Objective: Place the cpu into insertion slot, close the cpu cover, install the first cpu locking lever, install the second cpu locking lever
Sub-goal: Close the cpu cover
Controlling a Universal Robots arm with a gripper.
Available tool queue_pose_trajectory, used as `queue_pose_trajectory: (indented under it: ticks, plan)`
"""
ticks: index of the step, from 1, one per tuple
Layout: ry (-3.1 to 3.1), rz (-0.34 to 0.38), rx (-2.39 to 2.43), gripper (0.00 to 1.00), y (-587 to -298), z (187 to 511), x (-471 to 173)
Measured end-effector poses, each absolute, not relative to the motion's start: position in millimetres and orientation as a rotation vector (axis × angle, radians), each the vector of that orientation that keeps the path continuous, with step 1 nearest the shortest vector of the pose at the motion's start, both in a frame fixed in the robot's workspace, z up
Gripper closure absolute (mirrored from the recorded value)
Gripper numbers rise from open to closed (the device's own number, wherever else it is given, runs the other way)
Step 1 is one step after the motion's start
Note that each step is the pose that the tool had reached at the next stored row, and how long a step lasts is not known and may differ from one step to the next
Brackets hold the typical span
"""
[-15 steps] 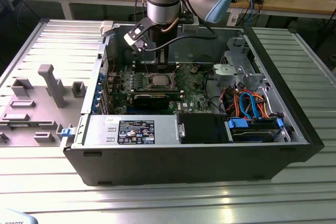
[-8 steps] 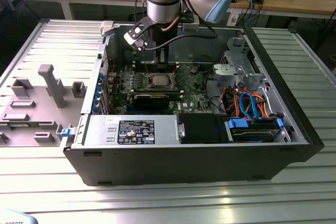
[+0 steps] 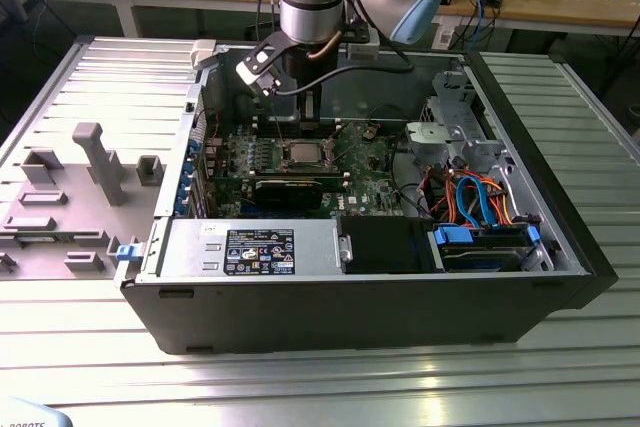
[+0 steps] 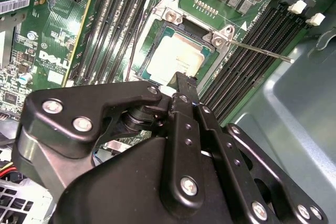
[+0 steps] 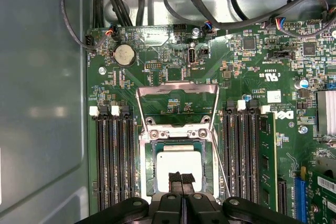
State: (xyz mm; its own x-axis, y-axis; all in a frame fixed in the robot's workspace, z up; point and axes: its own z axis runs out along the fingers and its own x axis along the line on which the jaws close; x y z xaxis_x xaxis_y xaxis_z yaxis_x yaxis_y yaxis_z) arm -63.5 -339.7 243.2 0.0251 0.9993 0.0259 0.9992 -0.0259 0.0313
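PC case [image 3: 380, 312] open, motherboard [image 5: 157, 61] exposed. Insertion slot [image 5: 147, 178] sits between the memory slots [image 5: 113, 161]. Cpu cover [image 5: 177, 86] is flipped back off the slot. Cpu [image 5: 176, 162] lies flat in the slot. Gripper [image 5: 181, 178] fingers are pressed together over the cpu's edge; contact unclear.

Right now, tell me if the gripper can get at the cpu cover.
Probably yes: the cpu cover stands open with nothing over it, and the gripper hovers over the cpu right beside it.
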Motion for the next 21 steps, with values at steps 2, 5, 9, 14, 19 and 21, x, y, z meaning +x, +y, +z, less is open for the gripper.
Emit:
queue_pose_trajectory:
  ticks: [2, 5, 9, 14, 19, 21]
  plan:
    - [2.189, 0.063, 2.246, 0.89, -339.8, 244.1, -63.5]
    - [2.188, 0.059, 2.245, 0.89, -339.6, 249.0, -63.3]
    - [2.187, 0.054, 2.243, 0.89, -339.6, 250.7, -62.9]
    - [2.187, 0.054, 2.243, 0.89, -339.6, 253.8, -62.9]
    - [2.188, 0.051, 2.244, 0.89, -339.6, 254.9, -61.8]
    - [2.189, 0.05, 2.245, 0.89, -339.6, 255.1, -61.3]
